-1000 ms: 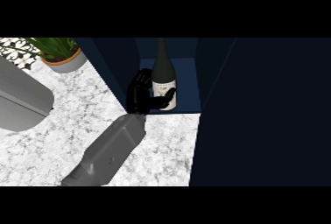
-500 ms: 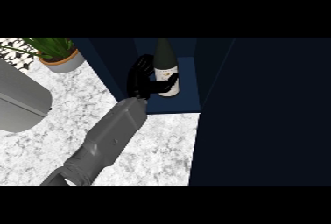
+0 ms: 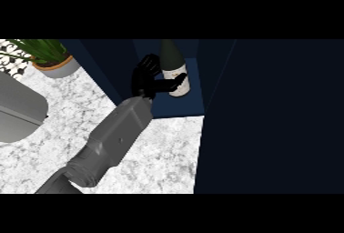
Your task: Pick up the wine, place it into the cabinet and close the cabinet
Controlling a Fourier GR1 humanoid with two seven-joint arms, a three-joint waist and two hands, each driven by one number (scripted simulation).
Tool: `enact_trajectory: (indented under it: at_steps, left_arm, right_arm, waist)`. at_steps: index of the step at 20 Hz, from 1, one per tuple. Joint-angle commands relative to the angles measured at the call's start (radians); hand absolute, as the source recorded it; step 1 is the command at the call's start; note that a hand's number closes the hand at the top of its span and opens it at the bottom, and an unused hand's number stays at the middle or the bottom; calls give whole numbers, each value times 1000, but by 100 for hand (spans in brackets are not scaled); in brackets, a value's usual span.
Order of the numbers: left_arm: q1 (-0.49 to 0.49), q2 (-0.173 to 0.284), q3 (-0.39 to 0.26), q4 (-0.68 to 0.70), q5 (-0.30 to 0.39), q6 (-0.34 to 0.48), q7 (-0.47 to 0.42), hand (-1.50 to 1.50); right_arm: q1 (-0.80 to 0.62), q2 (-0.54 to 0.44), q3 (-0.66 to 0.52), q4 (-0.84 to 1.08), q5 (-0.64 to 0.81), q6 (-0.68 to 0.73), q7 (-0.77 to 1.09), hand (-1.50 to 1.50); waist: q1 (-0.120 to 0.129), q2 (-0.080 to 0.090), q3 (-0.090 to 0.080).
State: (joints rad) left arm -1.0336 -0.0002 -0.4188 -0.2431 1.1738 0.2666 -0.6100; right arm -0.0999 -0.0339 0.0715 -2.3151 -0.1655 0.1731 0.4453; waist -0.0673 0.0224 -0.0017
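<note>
The wine bottle [image 3: 173,63], dark with a white label, stands upright inside the dark blue cabinet [image 3: 176,107]. My left hand [image 3: 145,78] is just left of the bottle, its fingers straightened and lying beside the glass rather than round it. The thumb reaches across the lower edge of the label. The grey left forearm [image 3: 114,136] runs in from the lower left. A grey bulk at the left edge is an object standing on the counter.
The cabinet's open door [image 3: 275,118] fills the right half as a tall dark panel. A potted plant [image 3: 50,57] stands on the marble counter [image 3: 154,154] at the back left, near the cabinet's left wall.
The left hand carried the bottle deeper into the cabinet. Its fingers are still at the bottle's left.
</note>
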Motion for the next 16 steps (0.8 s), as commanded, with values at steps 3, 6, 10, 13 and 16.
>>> enact_trajectory:
  at_steps: [3, 6, 10, 13, 16]
  left_arm:
    - [9, 0, -12, -32, 46, 16, -43, 150]
    - [20, 0, -14, 13, 49, -28, -49, 150]
    - [52, 0, -78, -68, 87, 48, -20, 150]
    - [66, 0, -125, -90, 89, 40, -52, 150]
    - [74, 0, -154, -122, 121, 57, -40, 150]
  right_arm:
    - [15, 6, 6, 34, -20, 27, -48, -150]
    - [-7, 15, 30, 21, 12, 11, -37, -150]
    - [-70, 5, 29, 37, 12, 0, 4, -150]
    - [-17, 20, 42, 30, -5, 18, -39, -150]
    - [26, 19, 67, 2, 20, 19, -36, -150]
  waist:
    - [-28, 3, 1]
    - [-32, 7, 0]
    - [-43, 3, 0]
    - [-54, 5, 0]
    - [-53, 1, 0]
